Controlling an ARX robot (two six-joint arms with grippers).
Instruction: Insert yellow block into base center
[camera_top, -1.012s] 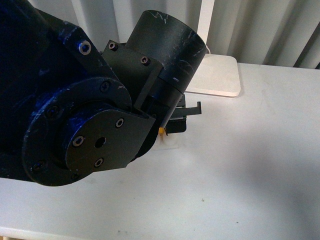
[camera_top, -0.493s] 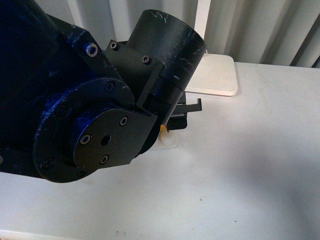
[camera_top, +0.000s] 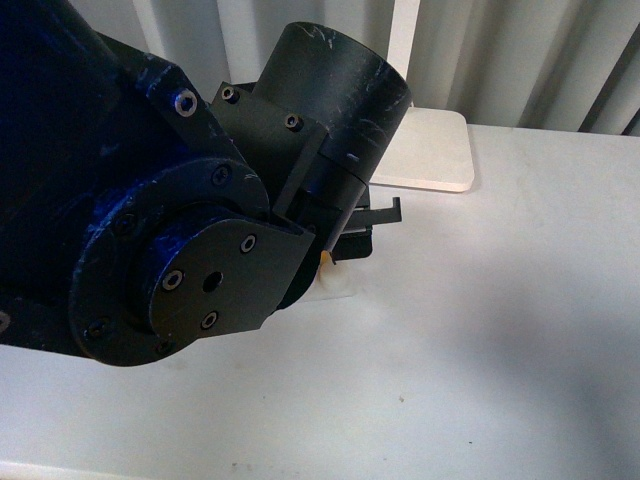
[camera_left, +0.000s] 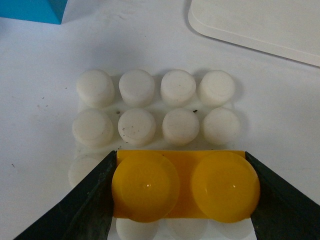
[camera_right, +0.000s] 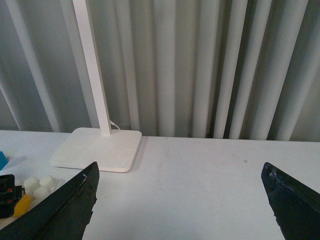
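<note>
Two-stud yellow block (camera_left: 185, 186), likely light, rigid, slick plastic; pinched by short ends in left gripper (camera_left: 182, 192), low over base (camera_left: 136, 87) studs near middle, contact unclear. Right gripper (camera_right: 180, 200) spread wide, empty.

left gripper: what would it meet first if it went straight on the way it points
The base: the yellow block held by the left gripper is right over its studs and would likely press onto them first. The gap is unclear.

Appearing are one yellow two-stud plastic brick (camera_left: 185, 165), one white studded square plastic plate (camera_left: 136, 126), one blue block (camera_left: 30, 10) at upper left, and one white flat lamp stand (camera_left: 260, 22).
</note>
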